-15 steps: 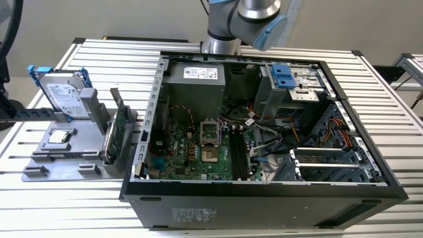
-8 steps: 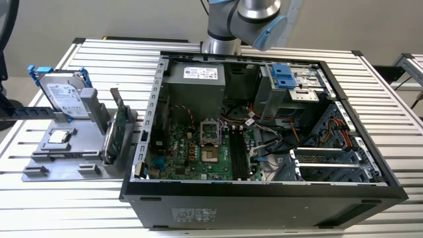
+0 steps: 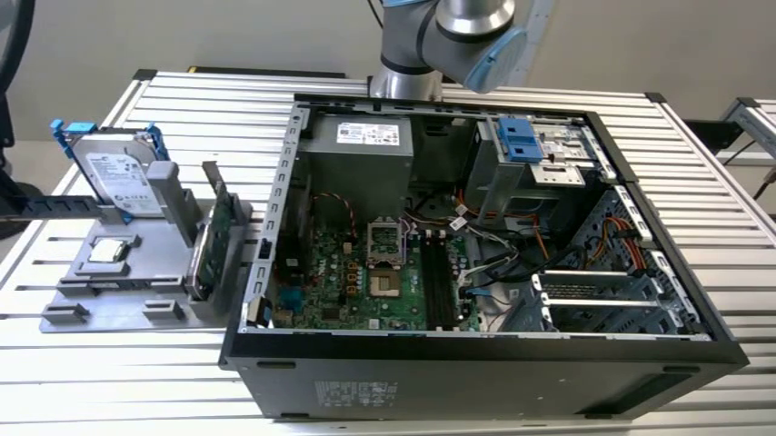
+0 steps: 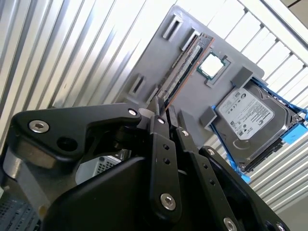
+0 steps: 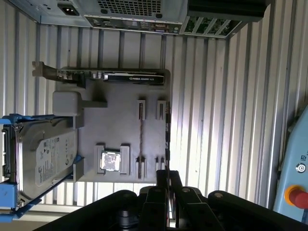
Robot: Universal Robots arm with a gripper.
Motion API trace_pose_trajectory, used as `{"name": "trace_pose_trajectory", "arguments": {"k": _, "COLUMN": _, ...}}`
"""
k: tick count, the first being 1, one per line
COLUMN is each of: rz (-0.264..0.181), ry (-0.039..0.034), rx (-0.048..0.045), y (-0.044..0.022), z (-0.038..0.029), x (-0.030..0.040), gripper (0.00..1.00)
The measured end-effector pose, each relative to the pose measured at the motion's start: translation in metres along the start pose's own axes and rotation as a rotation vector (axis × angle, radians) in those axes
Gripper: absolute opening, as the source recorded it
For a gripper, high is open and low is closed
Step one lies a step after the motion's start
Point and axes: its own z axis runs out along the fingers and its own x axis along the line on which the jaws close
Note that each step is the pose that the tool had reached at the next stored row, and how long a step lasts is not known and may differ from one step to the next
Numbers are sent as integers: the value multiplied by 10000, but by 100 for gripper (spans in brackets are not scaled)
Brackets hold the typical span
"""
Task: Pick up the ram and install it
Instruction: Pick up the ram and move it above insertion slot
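Observation:
The ram (image 5: pixel 140 137) is a thin dark stick held on edge above the grey tray (image 5: pixel 120 115). In the second wrist view the ram (image 4: pixel 185 62) runs between empty slot holders and a silver processor chip (image 4: pixel 210 66). My gripper (image 5: pixel 168 175) hovers above the tray's edge, holding the ram clear of the tray. Its black fingers (image 4: pixel 156 113) are shut on the ram; the gripper (image 4: pixel 163 108) hides part of the tray. In the exterior view the tray (image 3: pixel 73 272) lies at the left of the open computer case (image 3: pixel 485 236).
On the tray, a green expansion card (image 5: pixel 127 76) stands on the side nearest the case and a silver hard drive (image 5: pixel 41 156) with blue rails on another. The case's motherboard (image 3: pixel 363 272) lies exposed. A slatted metal table (image 5: pixel 216 120) carries everything. A red button (image 5: pixel 298 197) shows beside the arm.

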Motion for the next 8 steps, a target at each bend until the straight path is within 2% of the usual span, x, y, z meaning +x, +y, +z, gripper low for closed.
{"name": "trace_pose_trajectory", "arguments": {"k": 8, "rz": -3, "ry": 1, "rx": -1, "y": 66, "z": 2, "x": -4, "gripper": 0}}
